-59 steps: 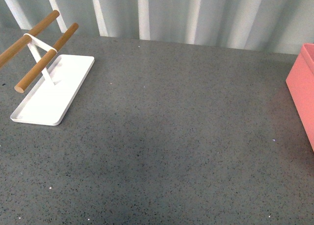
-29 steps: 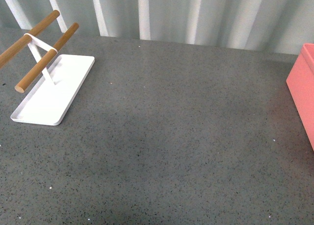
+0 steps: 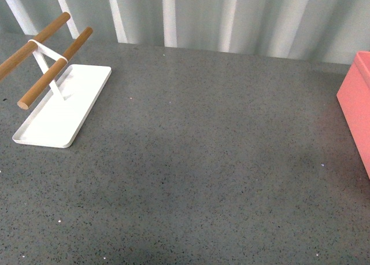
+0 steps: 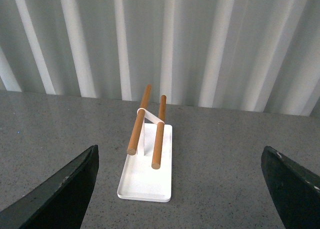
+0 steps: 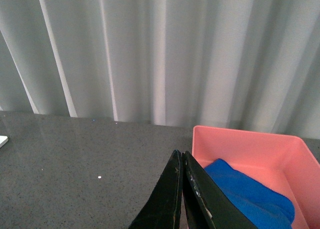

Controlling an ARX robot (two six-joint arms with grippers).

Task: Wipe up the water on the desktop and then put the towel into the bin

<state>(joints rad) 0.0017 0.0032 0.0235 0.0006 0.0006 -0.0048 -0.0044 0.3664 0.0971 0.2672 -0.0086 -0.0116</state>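
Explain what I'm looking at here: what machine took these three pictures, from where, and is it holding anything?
A two-armed robot. One camera on its body looks over the desktop: a white tray with two wooden bars, and the pink bin at the edge. The other two cameras sit on its wrists. The left claw is open, facing the tray and holding nothing. The right claw is shut and empty, in front of the bin, where the blue towel lies inside.

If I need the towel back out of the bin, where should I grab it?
Take the towel at its raised bunched hump, coming straight down through the open top of the bin. The straight walls block any side approach, and the soft folds should pinch easily between the fingers.
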